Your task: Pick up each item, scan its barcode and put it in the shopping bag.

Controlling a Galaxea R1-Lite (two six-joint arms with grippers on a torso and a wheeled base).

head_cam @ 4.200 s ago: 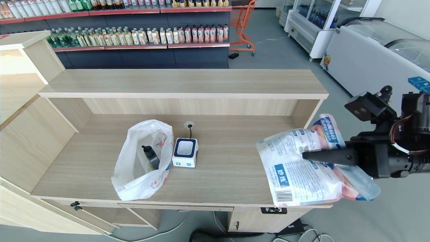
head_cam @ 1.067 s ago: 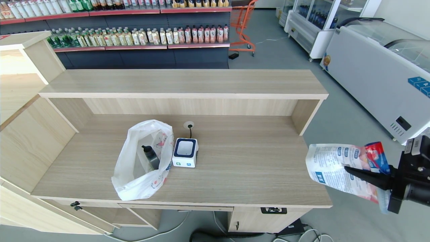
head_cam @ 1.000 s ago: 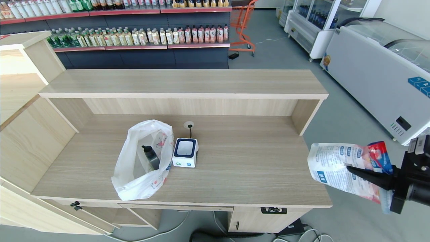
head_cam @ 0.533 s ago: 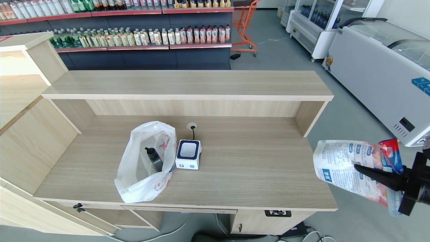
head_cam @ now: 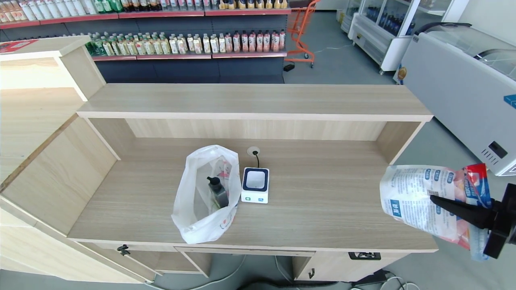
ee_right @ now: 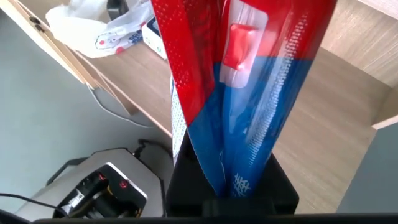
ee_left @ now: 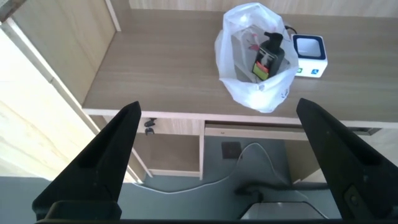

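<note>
The pouch (head_cam: 419, 205) is clamped in the right pincer (head_cam: 434, 197), one dark finger lying across its white printed face. In the right wrist view its red-and-blue end (ee_right: 242, 93) stands straight out of the closed jaws. It hangs in the air at the right end of the counter (head_cam: 322, 209), touching nothing; over the edge or just off it, I cannot tell. Gripped by one end, the broad face is left free to be turned to the reader, which I judge is the step in hand. The scanner (head_cam: 254, 185) sits well away from that pincer, toward the robot's left, window up. The shopping bag (head_cam: 201, 213) slumps just beyond it, farther still, mouth open, with a dark bottle (head_cam: 217, 194) standing inside. The left pincer (ee_left: 219, 104) is spread wide and empty, with the counter's near edge and the bag ahead of it. I cannot find the pouch's barcode; the second finger is hidden behind the pouch, and the arm covers the pouch's lower corner
</note>
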